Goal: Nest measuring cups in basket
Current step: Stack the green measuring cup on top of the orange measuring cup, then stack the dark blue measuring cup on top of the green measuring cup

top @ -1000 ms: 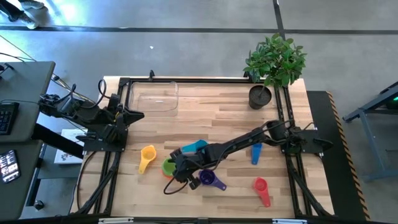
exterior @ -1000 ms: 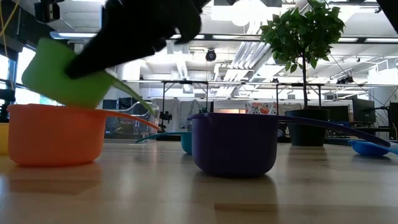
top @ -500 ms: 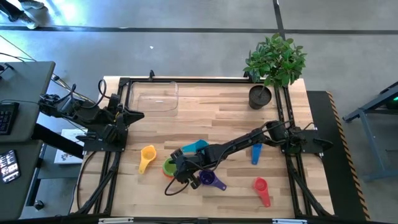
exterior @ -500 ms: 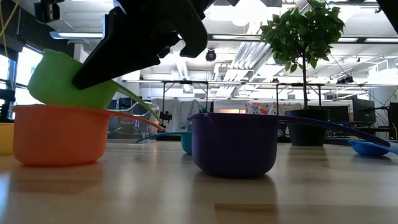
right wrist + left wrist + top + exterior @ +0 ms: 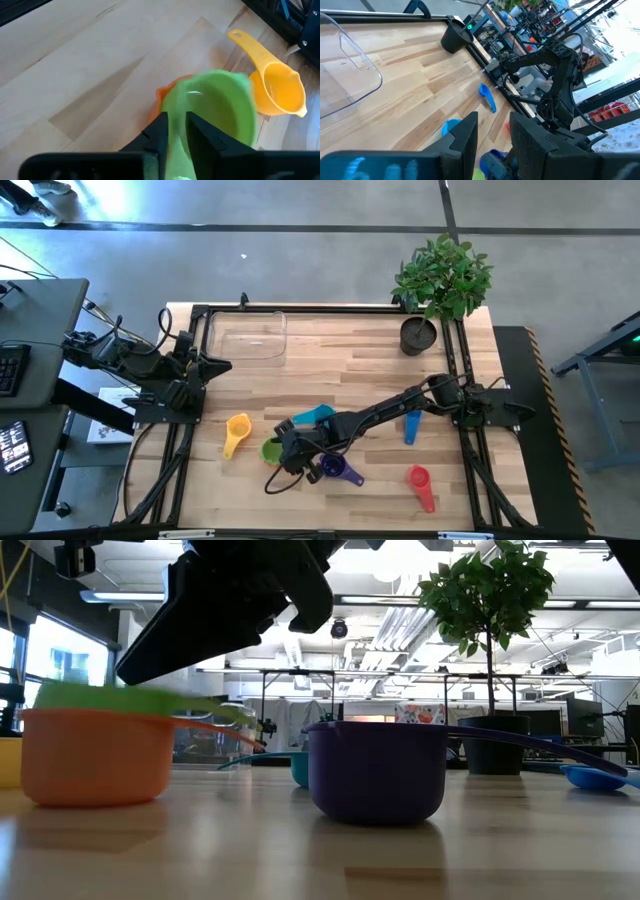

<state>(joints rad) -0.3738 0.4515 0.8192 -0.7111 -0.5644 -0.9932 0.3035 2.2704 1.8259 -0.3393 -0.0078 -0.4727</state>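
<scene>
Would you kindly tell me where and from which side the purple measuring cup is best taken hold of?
Probably by its flat handle, from above. The purple cup stands upright on the table with the handle pointing toward the red cup, clear of neighbours. The bowl looks too wide and round to pinch, and the right gripper crowds its other side, above the green cup.

The right arm stretches from the frame's right edge to lower centre, its gripper [image 5: 287,450] low with fingers slightly parted. The left gripper [image 5: 222,365] waits at upper left, fingers apart.
</scene>
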